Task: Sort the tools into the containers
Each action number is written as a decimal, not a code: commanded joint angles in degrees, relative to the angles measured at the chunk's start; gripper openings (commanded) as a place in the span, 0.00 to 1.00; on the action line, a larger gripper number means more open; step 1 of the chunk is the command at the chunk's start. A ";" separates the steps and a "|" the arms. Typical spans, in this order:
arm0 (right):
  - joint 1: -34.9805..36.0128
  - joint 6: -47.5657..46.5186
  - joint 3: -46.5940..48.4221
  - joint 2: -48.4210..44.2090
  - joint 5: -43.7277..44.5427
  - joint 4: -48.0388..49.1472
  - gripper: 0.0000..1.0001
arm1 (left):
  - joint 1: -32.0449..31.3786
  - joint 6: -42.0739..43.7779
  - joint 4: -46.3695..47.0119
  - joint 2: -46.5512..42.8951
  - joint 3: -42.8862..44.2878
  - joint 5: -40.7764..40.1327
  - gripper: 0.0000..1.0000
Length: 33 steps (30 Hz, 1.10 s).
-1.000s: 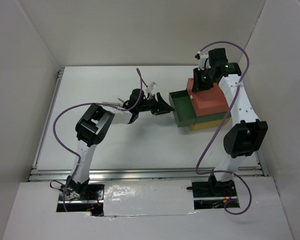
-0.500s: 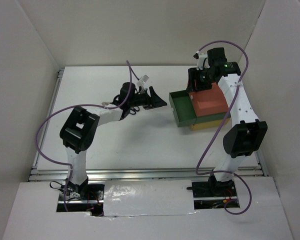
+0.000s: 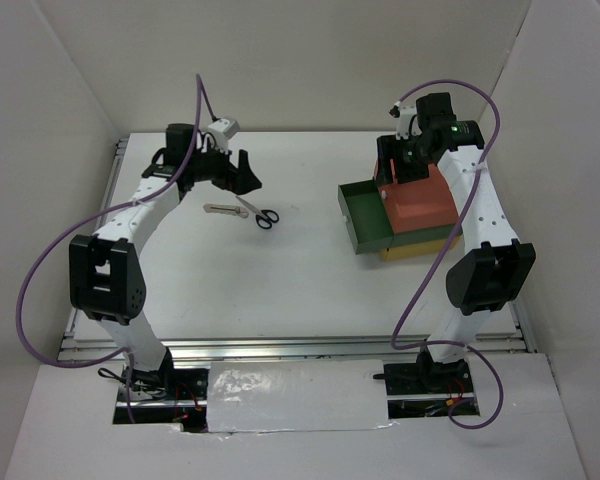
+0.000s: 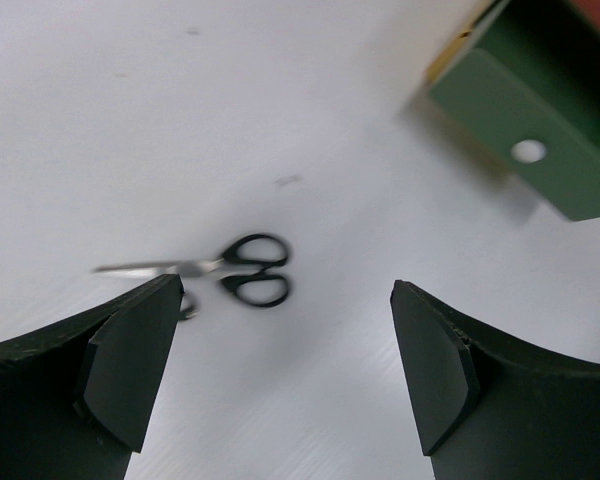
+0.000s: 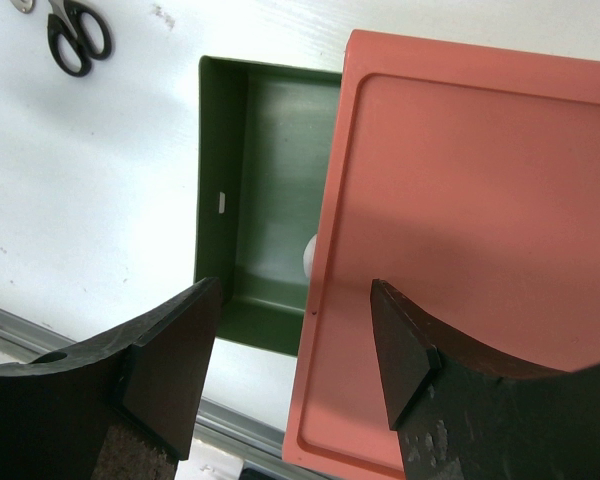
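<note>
Left gripper (image 4: 280, 375), jaws wide and empty, points at the black-handled scissors (image 4: 248, 272), apparently for pickup; right gripper (image 5: 295, 350), likewise wide, hovers over the pulled-out green drawer (image 5: 265, 150).

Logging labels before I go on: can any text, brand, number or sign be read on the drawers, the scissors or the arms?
No readable text in any view.
Red drawer: plain, no label.
Green drawer: plain; its front shows only a round hole in the left wrist view.
Scissors: blurred, no marking can be read.
Right arm: small green lights, no lettering legible.
</note>
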 commanded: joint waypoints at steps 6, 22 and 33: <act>0.17 0.22 5.97 -2.27 -0.73 -0.92 0.70 | 3.57 41.23 -17.92 -2.34 6.06 -9.04 0.99; 2.81 -0.74 2.28 -6.58 0.59 1.54 0.69 | 0.58 64.46 -54.51 29.24 41.61 -15.03 0.59; 3.07 -0.92 2.28 -5.96 0.76 1.37 0.69 | 0.22 63.68 -49.41 32.22 39.14 -13.36 0.58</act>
